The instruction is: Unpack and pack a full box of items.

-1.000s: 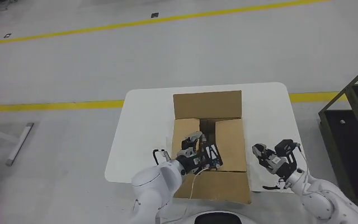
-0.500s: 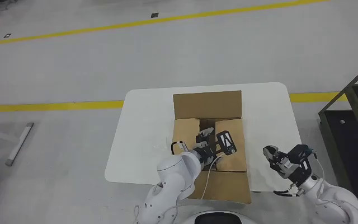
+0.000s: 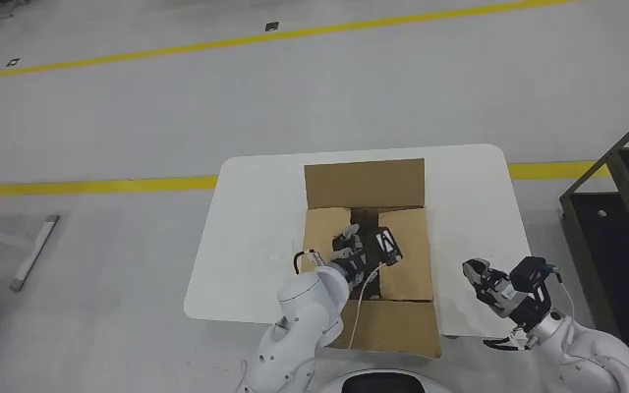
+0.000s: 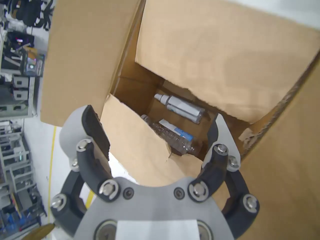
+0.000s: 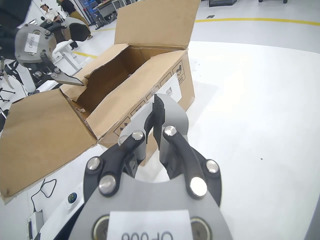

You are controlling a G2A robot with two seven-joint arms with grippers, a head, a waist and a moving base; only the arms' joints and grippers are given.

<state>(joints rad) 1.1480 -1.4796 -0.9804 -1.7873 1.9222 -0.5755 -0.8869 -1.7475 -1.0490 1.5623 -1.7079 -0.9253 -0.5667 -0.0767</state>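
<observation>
L pincer hung released over the box mouth, one finger at the torn inner flap. Below, between its fingers, lay a clear bottle, with a spray bottle beyond. My worry: driving down, that finger could snag the flap, tear it more or drag the box. The bottle, round & slick, might roll from the pinch. R pincer sat clenched on nothing, well off the box's side, so no steadying from it. Table was white, smooth. Floor was grey w/ a yellow line far ahead of both pincers, and a dark rack stood out past the R one.
</observation>
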